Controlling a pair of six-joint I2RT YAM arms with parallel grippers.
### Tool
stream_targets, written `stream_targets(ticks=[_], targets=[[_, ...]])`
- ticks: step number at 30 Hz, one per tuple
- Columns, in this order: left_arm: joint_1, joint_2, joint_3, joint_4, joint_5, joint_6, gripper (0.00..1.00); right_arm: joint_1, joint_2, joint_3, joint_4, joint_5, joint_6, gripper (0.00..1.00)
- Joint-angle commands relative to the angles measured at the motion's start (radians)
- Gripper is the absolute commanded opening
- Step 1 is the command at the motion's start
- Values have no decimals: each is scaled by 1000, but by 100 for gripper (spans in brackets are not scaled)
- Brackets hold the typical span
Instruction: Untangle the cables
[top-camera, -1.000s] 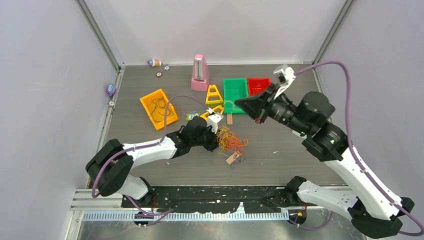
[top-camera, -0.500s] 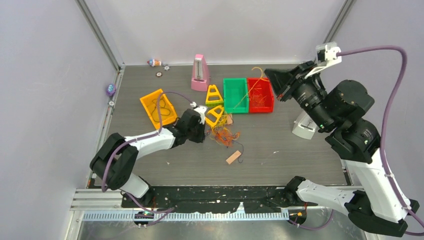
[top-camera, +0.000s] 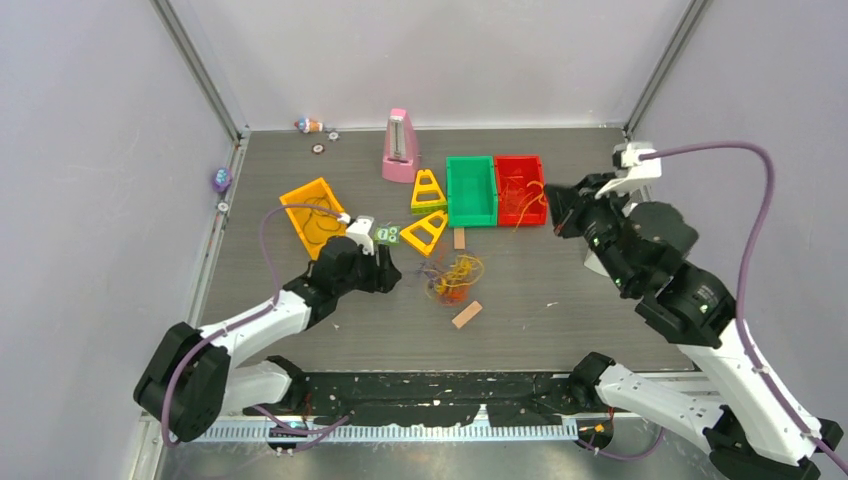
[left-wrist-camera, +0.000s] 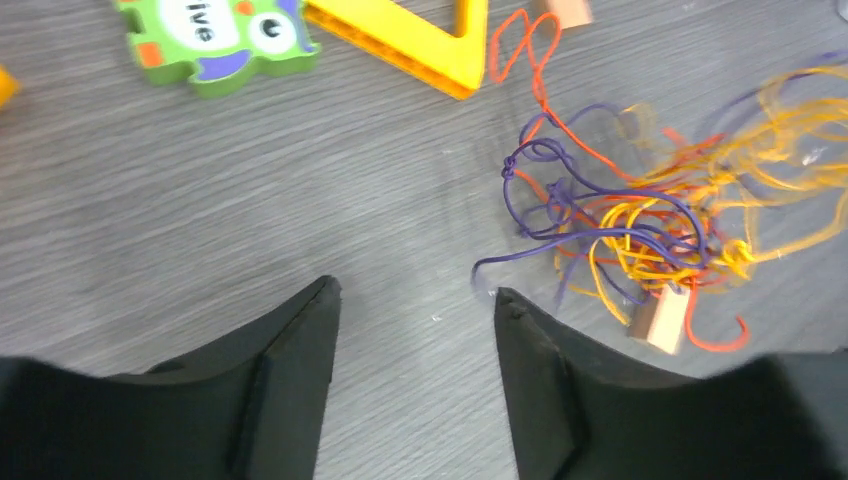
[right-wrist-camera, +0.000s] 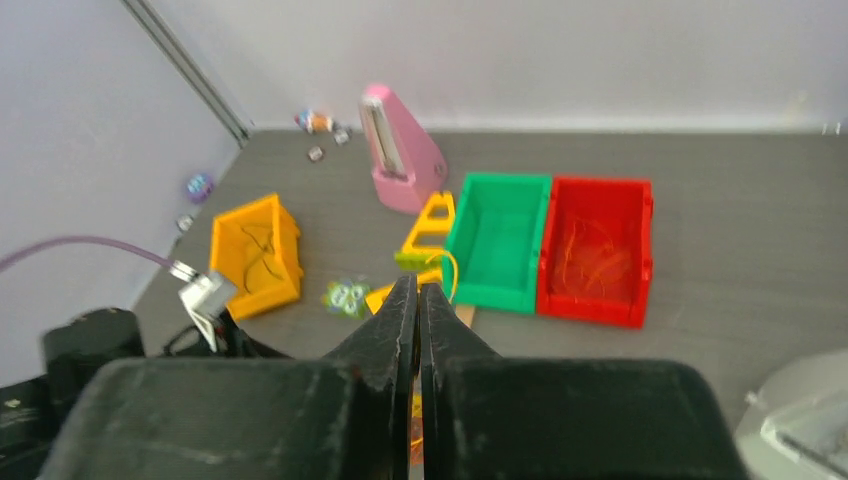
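Observation:
The cables (top-camera: 452, 275) lie as a loose tangle of yellow, orange-red and purple cords mid-table, shown close in the left wrist view (left-wrist-camera: 640, 215) with a small tan block (left-wrist-camera: 660, 320) caught in them. My left gripper (top-camera: 388, 272) (left-wrist-camera: 413, 290) is open just left of the tangle, low over bare table, nothing between its fingers. More orange cords lie in the red bin (top-camera: 540, 165). My right gripper (top-camera: 550, 205) (right-wrist-camera: 417, 280) hovers at that bin's right front, shut, and a thin yellow cable (right-wrist-camera: 452, 272) curls out from its tips.
An orange bin (top-camera: 300, 195) with cords stands at the left, a green bin (top-camera: 471, 215) beside the red one. A pink metronome (top-camera: 400, 147), two yellow triangles (top-camera: 428, 190), a green owl piece (left-wrist-camera: 215, 35) and a tan block (top-camera: 466, 314) surround the tangle.
My left gripper has opened and drawn back left, off the tangle. The right arm shifted a little to the right by the red bin.

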Motion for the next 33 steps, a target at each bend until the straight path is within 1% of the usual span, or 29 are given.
stream_targets(ticks=[1,2,4,6,8,9,10,11,12,13,15,17,18,19,21,24,27,28,29,30,31,33], targets=[[-14,-48,-63,259,167,24,71,-1,-38,-165,-6,34,107,5],[-19,-44,-64,277,192,36,76,-1,-49,-221,-9,28,130,5],[-33,-22,-44,280,242,57,81,-1,-62,-284,-30,35,158,5],[-61,10,-17,267,262,77,84,-1,-72,-331,-79,66,186,5],[-88,43,9,258,274,93,85,-1,-85,-377,-131,107,217,6],[-103,61,21,257,285,98,85,-2,-93,-407,-170,143,246,8],[-115,79,33,258,305,102,85,-2,-95,-422,-211,159,262,27],[-128,97,47,256,315,105,85,-2,-98,-447,-228,180,283,55],[-143,112,57,254,321,110,85,-2,-98,-457,-265,185,292,69],[-157,126,69,251,328,116,85,-4,-98,-474,-283,192,310,86],[-177,149,91,241,332,118,86,-4,-96,-501,-310,180,321,94],[-186,178,118,227,346,118,86,-4,-85,-529,-300,142,306,95],[-187,203,133,212,355,117,86,-4,-67,-535,-287,120,302,95],[-188,223,149,203,371,116,87,-4,-57,-550,-276,104,290,91],[-190,270,190,182,404,110,87,-5,-20,-578,-227,55,269,87],[-196,325,239,164,429,100,87,-13,46,-620,-125,-49,248,82],[-206,374,273,151,437,89,87,-15,90,-653,-37,-147,242,80],[-211,393,293,131,435,93,87,-15,106,-677,-22,-200,238,80],[-214,411,310,104,426,95,85,-15,114,-689,3,-224,237,80],[-215,429,327,72,412,97,80,-15,130,-714,10,-265,238,81],[-215,446,347,36,397,99,72,-15,139,-723,17,-283,238,81],[-215,471,385,-29,370,108,51,-15,176,-752,22,-344,242,83]])
